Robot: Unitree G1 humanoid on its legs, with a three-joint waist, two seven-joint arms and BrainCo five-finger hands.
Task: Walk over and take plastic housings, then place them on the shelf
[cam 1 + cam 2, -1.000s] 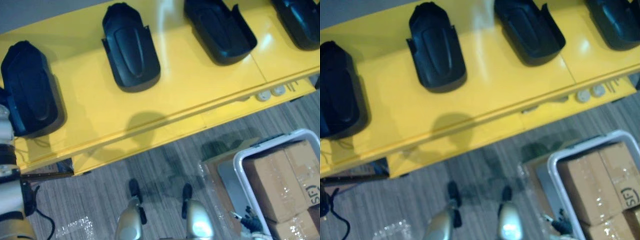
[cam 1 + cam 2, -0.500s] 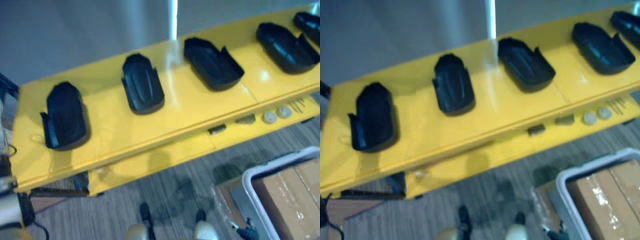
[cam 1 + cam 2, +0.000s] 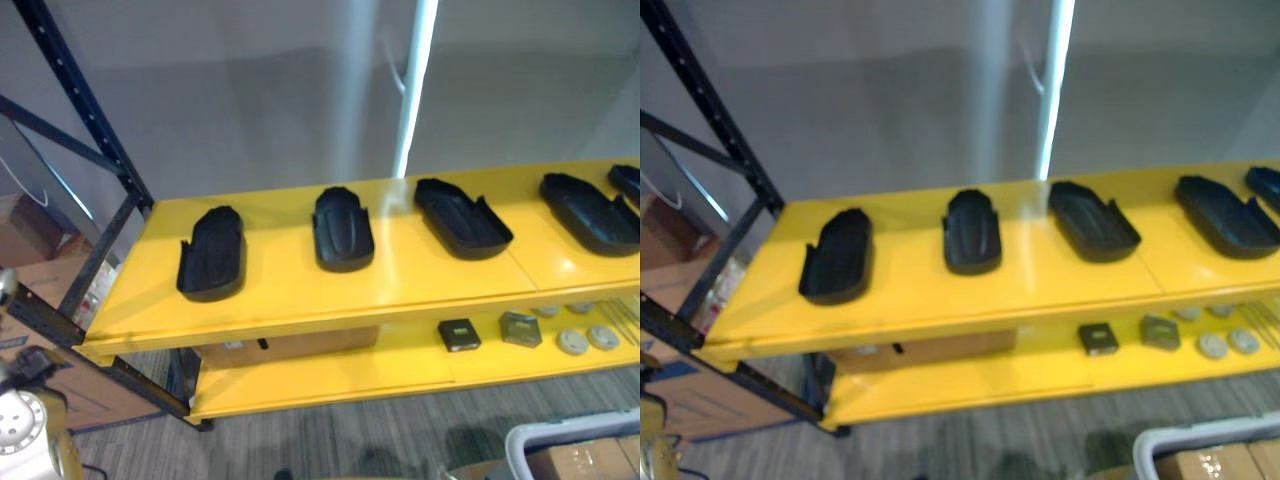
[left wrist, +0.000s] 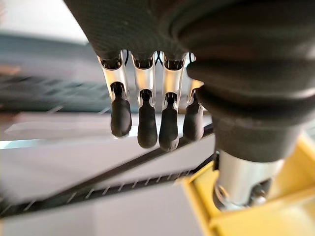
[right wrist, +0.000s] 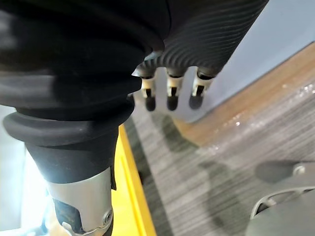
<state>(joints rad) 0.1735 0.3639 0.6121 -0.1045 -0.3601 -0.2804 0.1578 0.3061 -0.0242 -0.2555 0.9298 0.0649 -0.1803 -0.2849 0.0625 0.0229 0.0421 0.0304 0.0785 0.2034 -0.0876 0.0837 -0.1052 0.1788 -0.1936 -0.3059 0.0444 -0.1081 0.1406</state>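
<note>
Shelf [image 3: 300,300] looks farther off than a second ago: my head has lifted, and nothing on it has moved. Black housings [image 3: 342,228] lie in a row along its yellow top. My left hand [image 4: 146,125] points upward with fingers closing and my right hand [image 5: 172,96] hangs with fingers straight, both empty, so I judge another fetch comes next.

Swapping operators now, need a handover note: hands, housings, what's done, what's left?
Left robot hand: closing, empty, near the shelf's yellow edge.
Right robot hand: open, empty, over the floor.
Five housings lie in a row, apart from each other, on the top board of the yellow shelf.
Done: those five are placed.
Left: nothing in hand; probably fetch any remaining ones.
Small parts sit on the lower board; a white bin stands on the floor.
</note>
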